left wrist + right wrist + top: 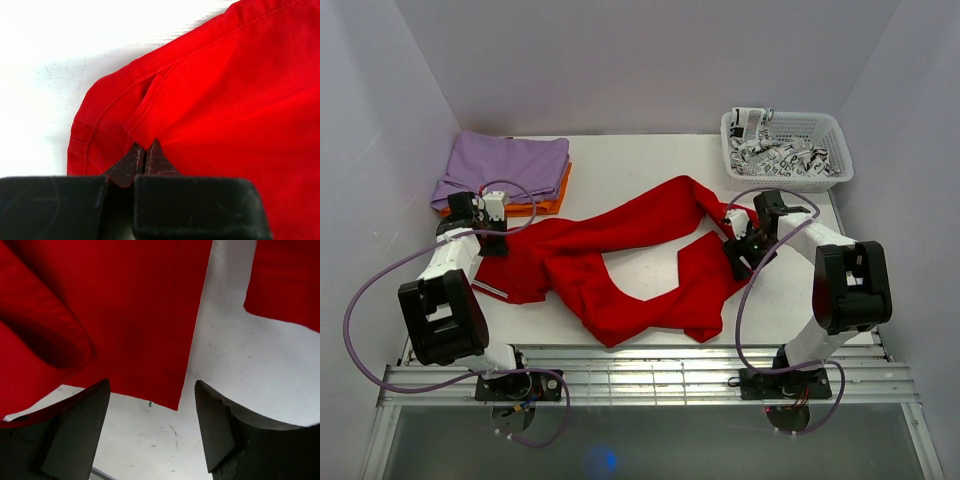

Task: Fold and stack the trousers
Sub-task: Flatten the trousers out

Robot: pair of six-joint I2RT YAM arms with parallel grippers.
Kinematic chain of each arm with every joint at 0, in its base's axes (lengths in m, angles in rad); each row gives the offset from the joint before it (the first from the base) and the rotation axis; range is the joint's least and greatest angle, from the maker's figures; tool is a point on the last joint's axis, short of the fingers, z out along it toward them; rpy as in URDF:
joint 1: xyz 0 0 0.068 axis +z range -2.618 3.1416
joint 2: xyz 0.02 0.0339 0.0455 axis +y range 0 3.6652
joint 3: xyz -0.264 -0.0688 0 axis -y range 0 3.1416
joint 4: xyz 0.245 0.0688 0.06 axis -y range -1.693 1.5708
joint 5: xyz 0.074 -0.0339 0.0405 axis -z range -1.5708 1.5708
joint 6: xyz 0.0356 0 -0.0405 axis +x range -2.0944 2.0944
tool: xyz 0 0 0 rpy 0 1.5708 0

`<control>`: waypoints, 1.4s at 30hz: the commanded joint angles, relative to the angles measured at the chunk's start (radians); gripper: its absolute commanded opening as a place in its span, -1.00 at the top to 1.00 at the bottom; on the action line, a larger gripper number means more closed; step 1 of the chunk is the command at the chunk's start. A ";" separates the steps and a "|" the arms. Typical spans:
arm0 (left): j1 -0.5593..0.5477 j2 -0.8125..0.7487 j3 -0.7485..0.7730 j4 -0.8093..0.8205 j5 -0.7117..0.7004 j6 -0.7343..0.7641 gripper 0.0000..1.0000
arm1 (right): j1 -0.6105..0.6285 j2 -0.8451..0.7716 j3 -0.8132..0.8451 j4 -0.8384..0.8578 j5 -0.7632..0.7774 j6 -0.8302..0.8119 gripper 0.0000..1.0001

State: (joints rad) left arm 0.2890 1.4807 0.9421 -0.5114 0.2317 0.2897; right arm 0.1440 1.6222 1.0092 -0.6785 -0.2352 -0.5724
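The bright red trousers [620, 262] lie spread and crumpled across the middle of the table, legs trailing toward the right. My left gripper [492, 243] is at their left end. In the left wrist view its tips [145, 150] are pressed together on a fold of the red fabric [225, 90] near a seam. My right gripper [738, 248] hovers at the right end, beside a leg. In the right wrist view it [151, 386] stands open, with a corner of a red leg hem [125, 315] lying just ahead of the fingers and bare table between them.
A white basket [832, 130] holding black-and-white patterned cloth [780, 155] stands at the back right. A folded lilac cloth [505, 165] rests on an orange one [545, 207] at the back left, just behind my left gripper. Walls close in on three sides.
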 commanded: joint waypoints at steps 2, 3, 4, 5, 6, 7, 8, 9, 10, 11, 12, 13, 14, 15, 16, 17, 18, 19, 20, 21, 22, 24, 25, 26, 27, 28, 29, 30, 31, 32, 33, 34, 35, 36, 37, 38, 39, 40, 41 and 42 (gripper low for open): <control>0.009 -0.023 0.003 0.013 0.003 0.002 1.00 | -0.004 0.005 -0.037 0.215 0.045 0.123 -0.53; 0.007 -0.020 0.004 0.010 0.011 0.003 1.00 | -0.004 0.028 -0.038 0.229 0.051 0.129 -0.56; 0.007 -0.017 0.006 0.007 0.014 0.002 1.00 | -0.004 0.039 -0.040 0.240 0.050 0.137 -0.57; 0.007 -0.016 0.004 0.005 0.015 -0.001 1.00 | -0.004 0.051 -0.040 0.240 0.043 0.152 -0.57; 0.007 -0.016 0.004 0.005 0.014 -0.001 1.00 | -0.003 0.073 -0.041 0.240 0.034 0.160 -0.57; 0.009 -0.016 0.003 0.005 0.014 -0.001 1.00 | 0.003 0.080 -0.044 0.241 0.040 0.163 -0.52; 0.007 -0.014 0.001 0.007 0.012 -0.001 1.00 | 0.009 0.085 -0.050 0.258 0.054 0.164 -0.32; 0.007 -0.013 0.000 0.008 0.008 -0.001 1.00 | 0.011 0.088 -0.073 0.270 0.091 0.155 -0.13; 0.009 -0.010 0.000 0.010 0.006 -0.001 1.00 | 0.012 0.085 -0.084 0.281 0.106 0.146 0.05; 0.007 -0.004 0.001 0.011 0.005 0.002 1.00 | 0.011 0.081 -0.092 0.286 0.120 0.132 0.40; 0.007 0.000 0.006 0.011 0.001 0.002 1.00 | 0.009 0.076 -0.106 0.277 0.141 0.103 0.55; 0.007 0.004 0.007 0.013 0.000 0.003 1.00 | -0.003 0.065 -0.113 0.269 0.143 0.089 0.73; 0.007 0.013 0.012 0.010 -0.002 0.003 1.00 | -0.017 0.029 -0.119 0.260 0.142 0.076 0.84; 0.009 0.016 0.020 0.010 -0.002 0.005 1.00 | -0.053 0.003 -0.129 0.232 0.139 0.044 0.84; 0.007 0.020 0.023 0.008 -0.002 0.009 1.00 | -0.076 -0.022 -0.130 0.217 0.139 0.022 0.84; 0.007 0.023 0.024 0.008 -0.002 0.012 1.00 | -0.107 -0.082 -0.129 0.202 0.142 0.002 0.84; 0.007 0.026 0.026 0.008 -0.005 0.020 1.00 | -0.189 -0.114 -0.124 0.165 0.134 -0.041 0.84; 0.007 0.029 0.029 0.010 -0.011 0.025 1.00 | -0.228 -0.140 -0.101 0.140 0.125 -0.065 0.85; 0.007 0.033 0.030 0.010 -0.011 0.031 1.00 | -0.272 -0.187 -0.089 0.117 0.110 -0.093 0.84; 0.007 0.038 0.030 0.011 -0.012 0.034 1.00 | -0.353 -0.211 -0.077 0.096 0.103 -0.121 0.85; 0.007 0.044 0.035 0.014 -0.012 0.042 1.00 | -0.394 -0.229 -0.063 0.068 0.099 -0.183 0.85; 0.007 0.061 0.043 0.016 -0.008 0.046 1.00 | -0.508 -0.274 -0.058 0.051 0.090 -0.249 0.85; 0.007 0.067 0.053 0.013 -0.005 0.048 1.00 | -0.544 -0.283 -0.058 0.039 0.088 -0.314 0.85; 0.009 0.073 0.061 0.010 0.006 0.051 1.00 | -0.578 -0.295 -0.064 0.037 0.088 -0.340 0.84; 0.006 0.081 0.070 0.007 0.012 0.054 1.00 | -0.612 -0.295 -0.067 0.037 0.085 -0.366 0.85; 0.007 0.099 0.079 0.004 0.015 0.055 1.00 | -0.674 -0.294 -0.073 0.037 0.086 -0.391 0.84; 0.007 0.108 0.101 -0.002 0.024 0.068 1.00 | -0.704 -0.280 -0.084 0.040 0.088 -0.430 0.85; 0.006 0.121 0.119 -0.010 0.026 0.081 1.00 | -0.753 -0.269 -0.086 0.043 0.085 -0.444 0.85; 0.006 0.147 0.138 -0.030 0.029 0.091 1.00 | -0.771 -0.257 -0.087 0.045 0.082 -0.455 0.84; 0.006 0.162 0.186 -0.047 0.041 0.124 1.00 | -0.790 -0.227 -0.086 0.056 0.082 -0.461 0.84; 0.004 0.179 0.216 -0.068 0.046 0.144 1.00 | -0.817 -0.213 -0.083 0.065 0.080 -0.460 0.84; 0.003 0.200 0.250 -0.096 0.046 0.167 1.00 | -0.828 -0.199 -0.080 0.075 0.080 -0.460 0.85; -0.001 0.237 0.283 -0.148 0.041 0.184 1.00 | -0.836 -0.174 -0.075 0.088 0.082 -0.460 0.84; -0.001 0.251 0.341 -0.173 0.035 0.224 1.00 | -0.846 -0.164 -0.067 0.105 0.086 -0.458 0.84; -0.001 0.265 0.371 -0.215 0.020 0.239 0.76 | -0.850 -0.154 -0.063 0.111 0.086 -0.457 0.84; 0.004 0.266 0.392 -0.228 0.017 0.249 0.61 | -0.851 -0.138 -0.057 0.114 0.086 -0.454 0.84; 0.012 0.256 0.421 -0.234 0.023 0.259 0.44 | -0.853 -0.130 -0.049 0.114 0.083 -0.449 0.84; 0.018 0.241 0.432 -0.243 0.040 0.259 0.13 | -0.853 -0.125 -0.044 0.112 0.083 -0.446 0.84; 0.035 0.199 0.440 -0.249 0.053 0.258 0.00 | -0.853 -0.121 -0.043 0.112 0.082 -0.442 0.84; 0.044 0.178 0.448 -0.263 0.072 0.256 -0.12 | -0.853 -0.120 -0.041 0.111 0.077 -0.442 0.84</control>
State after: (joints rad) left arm 0.2962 1.7603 1.3331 -0.7124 0.2676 0.4995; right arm -0.7033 1.5028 0.9260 -0.6010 -0.1410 -0.9958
